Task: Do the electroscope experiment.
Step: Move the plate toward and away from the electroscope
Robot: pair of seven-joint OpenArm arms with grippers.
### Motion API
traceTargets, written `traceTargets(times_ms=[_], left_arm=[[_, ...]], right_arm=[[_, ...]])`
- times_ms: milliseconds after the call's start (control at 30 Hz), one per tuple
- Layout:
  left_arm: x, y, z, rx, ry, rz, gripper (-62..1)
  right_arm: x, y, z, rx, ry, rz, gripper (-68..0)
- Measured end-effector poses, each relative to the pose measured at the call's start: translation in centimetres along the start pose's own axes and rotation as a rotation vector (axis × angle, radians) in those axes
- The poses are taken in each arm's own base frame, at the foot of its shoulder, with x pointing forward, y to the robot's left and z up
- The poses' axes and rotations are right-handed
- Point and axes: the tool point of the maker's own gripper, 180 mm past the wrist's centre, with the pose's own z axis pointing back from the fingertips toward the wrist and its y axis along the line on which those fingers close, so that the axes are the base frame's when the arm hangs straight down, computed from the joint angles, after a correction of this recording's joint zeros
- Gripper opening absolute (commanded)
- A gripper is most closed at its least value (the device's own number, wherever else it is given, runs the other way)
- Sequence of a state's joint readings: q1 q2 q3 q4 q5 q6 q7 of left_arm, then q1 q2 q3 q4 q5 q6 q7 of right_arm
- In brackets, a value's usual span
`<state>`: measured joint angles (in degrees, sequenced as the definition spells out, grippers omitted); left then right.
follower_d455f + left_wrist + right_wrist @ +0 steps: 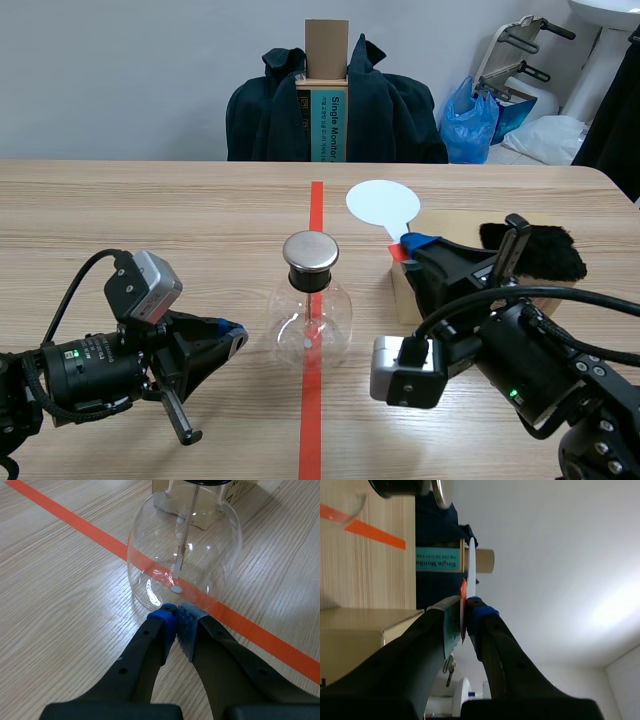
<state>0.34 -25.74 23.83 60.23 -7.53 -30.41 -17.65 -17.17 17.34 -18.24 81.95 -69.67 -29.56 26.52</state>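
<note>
1. The electroscope is a round, clear glass flask with a metal cap. It is standing upright at the middle of the wooden table, right on the orange-red tape line. In the left wrist view a thin rod is hanging inside it, ending in a small leaf above the base.
2. The flask is looking thin-walled, smooth and light, so it is probably fragile, slippery and easy to tip with a sideways nudge. The neck under the cap is seeming the safest place to steady it.
3. A white disc on a short orange handle is hanging in the air behind and to the right of the flask. It is looking flat, stiff and very light, and the handle is the place to hold it.
4. The right gripper is pinching that handle between its 2 pads. Its arm is coming in low over a cardboard box, with the wrist rolled.
5. The left gripper is hanging low over the table to the left of the flask. Its 2 fingers are pressed together on nothing, and the tips are pointing at the flask's base, just beside the glass — whether they are touching it is not clear.
6. A piece of black fur is lying on the box beside the right arm.
</note>
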Motion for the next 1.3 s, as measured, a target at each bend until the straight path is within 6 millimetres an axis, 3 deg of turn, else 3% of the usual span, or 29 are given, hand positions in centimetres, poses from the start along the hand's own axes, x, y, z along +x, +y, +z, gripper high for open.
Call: traceTargets(times_ms=[367, 633, 1300], left_arm=[[0.0, 0.0, 0.0, 0.0, 0.0, 0.0, -59.0], [0.0, 0.0, 0.0, 0.0, 0.0, 0.0, -59.0], [0.0, 0.0, 0.0, 0.0, 0.0, 0.0, -59.1]], right_arm=[[4.1, 0.0, 0.5, 0.0, -0.232, 0.0, -66.7], [5.6, 0.0, 0.9, 0.0, -0.316, 0.0, -66.7], [5.4, 0.1, 0.8, 0.004, -0.304, 0.006, -66.7]])
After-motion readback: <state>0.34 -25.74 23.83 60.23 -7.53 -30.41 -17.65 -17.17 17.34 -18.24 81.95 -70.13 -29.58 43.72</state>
